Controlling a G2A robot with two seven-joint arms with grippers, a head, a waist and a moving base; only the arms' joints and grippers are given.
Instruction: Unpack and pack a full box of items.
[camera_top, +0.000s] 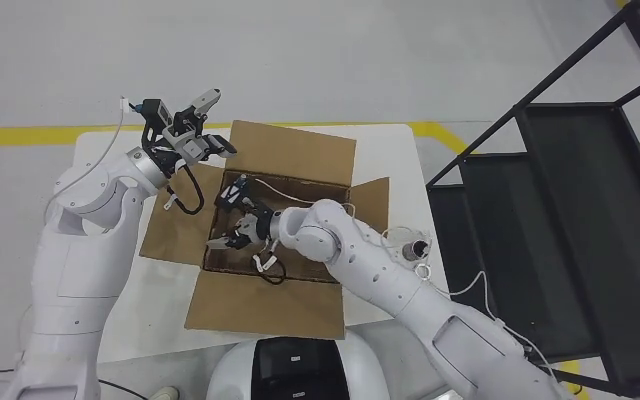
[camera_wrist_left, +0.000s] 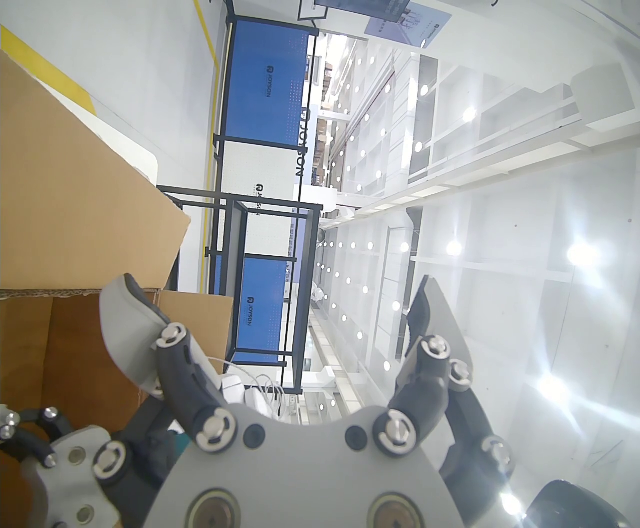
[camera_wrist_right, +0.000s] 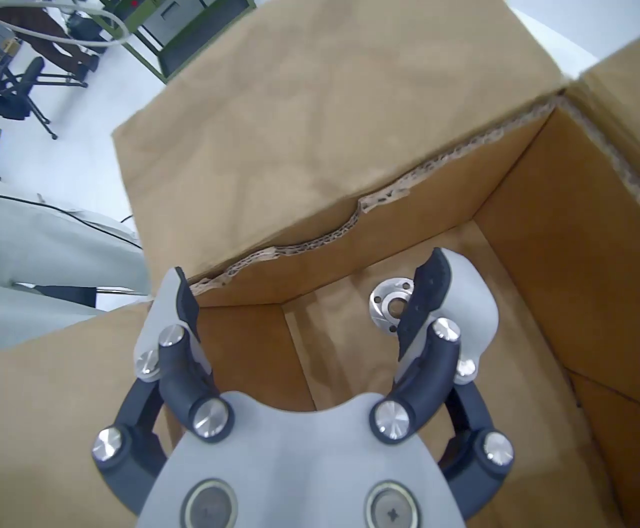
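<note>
You have the cardboard box (camera_top: 295, 152) standing open in the middle of the white surface (camera_top: 390, 150), with its four flaps folded outward. Your right pincer (camera_top: 232, 215) is over the open box, above the rim, with its jaws spread wide and nothing between them. From that arm's wrist camera you can see the right pincer (camera_wrist_right: 307, 280) hanging over the brown floor of the cardboard box (camera_wrist_right: 550, 225), near a corner where two walls meet. On that floor lies a small round metal flange (camera_wrist_right: 387, 302) with a centre hole and smaller holes around it. It lies flat and is partly hidden behind one of the fingers (camera_wrist_right: 465, 295). You cannot tell from here whether that finger touches it. Your left pincer (camera_top: 212, 125) is held up outside the box, near its far left corner, and is also spread open and empty. In its wrist view the left pincer (camera_wrist_left: 275, 300) points out past a raised flap (camera_wrist_left: 75, 165) toward the room beyond. To the right of the surface, a black stepped frame (camera_top: 540, 200) stands on the floor, apart from the box.
</note>
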